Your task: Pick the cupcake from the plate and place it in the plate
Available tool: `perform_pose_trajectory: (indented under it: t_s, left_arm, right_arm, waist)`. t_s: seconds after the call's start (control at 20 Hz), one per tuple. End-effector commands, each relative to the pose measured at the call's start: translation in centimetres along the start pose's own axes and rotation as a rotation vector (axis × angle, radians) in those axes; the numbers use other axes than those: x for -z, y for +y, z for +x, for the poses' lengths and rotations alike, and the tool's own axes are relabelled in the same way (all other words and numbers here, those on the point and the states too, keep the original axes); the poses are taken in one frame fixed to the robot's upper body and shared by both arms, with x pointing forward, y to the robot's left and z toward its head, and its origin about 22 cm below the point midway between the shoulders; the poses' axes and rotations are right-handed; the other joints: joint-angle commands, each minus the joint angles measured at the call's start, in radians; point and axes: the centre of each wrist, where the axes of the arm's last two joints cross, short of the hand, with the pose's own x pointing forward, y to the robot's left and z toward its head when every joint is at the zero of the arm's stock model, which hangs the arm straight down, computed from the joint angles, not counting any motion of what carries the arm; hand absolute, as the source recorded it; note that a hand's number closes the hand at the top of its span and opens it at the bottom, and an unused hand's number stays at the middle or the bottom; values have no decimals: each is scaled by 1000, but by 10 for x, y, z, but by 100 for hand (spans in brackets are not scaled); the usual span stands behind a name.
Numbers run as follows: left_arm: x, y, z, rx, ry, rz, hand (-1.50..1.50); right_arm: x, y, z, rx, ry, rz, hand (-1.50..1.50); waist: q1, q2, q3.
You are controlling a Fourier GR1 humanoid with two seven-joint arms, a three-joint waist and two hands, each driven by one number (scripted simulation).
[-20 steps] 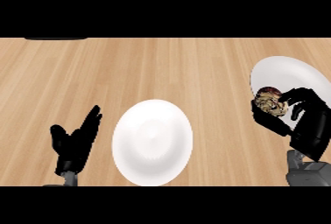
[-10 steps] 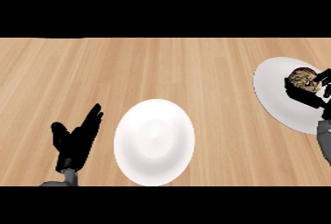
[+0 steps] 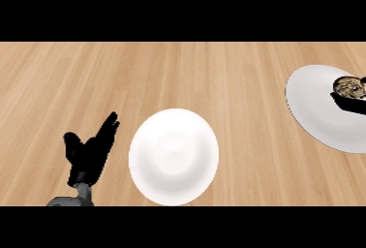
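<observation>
With the right hand (image 3: 350, 102) curling its fingers round the cupcake (image 3: 348, 87) at the far plate's (image 3: 314, 109) edge, it could slip before being set down on that plate; the left hand (image 3: 89, 155) rests, fingers straight.

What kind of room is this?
Probably a kitchen: a wooden counter, two white plates, one empty, one at the right with a cupcake.
</observation>
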Motion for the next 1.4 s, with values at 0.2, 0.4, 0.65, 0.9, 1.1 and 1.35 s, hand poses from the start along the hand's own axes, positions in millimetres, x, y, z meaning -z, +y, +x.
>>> perform_pose_trajectory:
  t_s: [0.2,0.4,0.65,0.9,1.1,1.35]
  left_arm:
    - [3,-13,-9,22,43,-5,0]
    - [2,-12,-10,26,34,-2,0]
    - [1,-3,-12,-9,49,11,0]
    - [1,0,-15,-10,57,14,0]
    - [-5,3,-1,-10,60,10,0]
    - [-2,11,-19,-11,81,26,0]
  right_arm:
    - [14,3,-16,47,20,201,-150]
    - [5,24,-11,220,-45,156,-150]
    - [17,-3,-26,421,-67,7,-150]
    - [21,-26,-48,519,4,23,-150]
    - [24,-61,-71,578,9,150,-150]
    - [1,-90,-115,647,-53,279,-150]
  waist:
    - [19,17,-1]
    - [11,13,0]
    - [-2,11,-1]
    - [-11,5,-3]
    - [-20,-3,-4]
    - [-44,-9,-6]
